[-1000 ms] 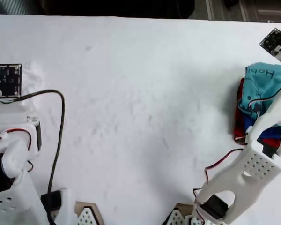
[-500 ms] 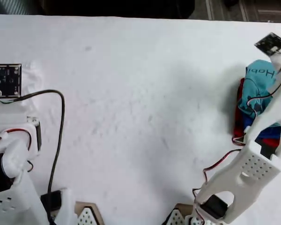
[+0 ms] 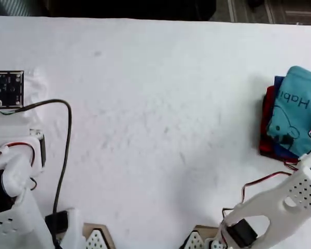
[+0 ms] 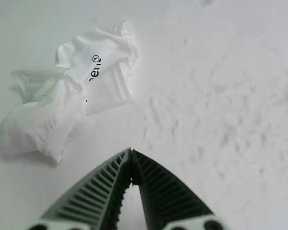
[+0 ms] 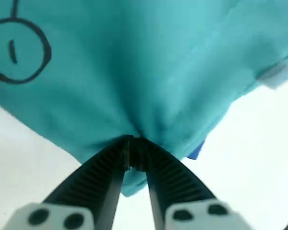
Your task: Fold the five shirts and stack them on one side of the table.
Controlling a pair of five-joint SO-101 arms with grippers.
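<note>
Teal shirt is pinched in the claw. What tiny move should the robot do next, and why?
Probably open the right claw and let go: it is shut on the teal shirt, which already lies spread atop the red shirt and blue shirt.

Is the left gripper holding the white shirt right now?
No, the left gripper is shut on nothing, and the white shirt lies crumpled apart from its tips.
</note>
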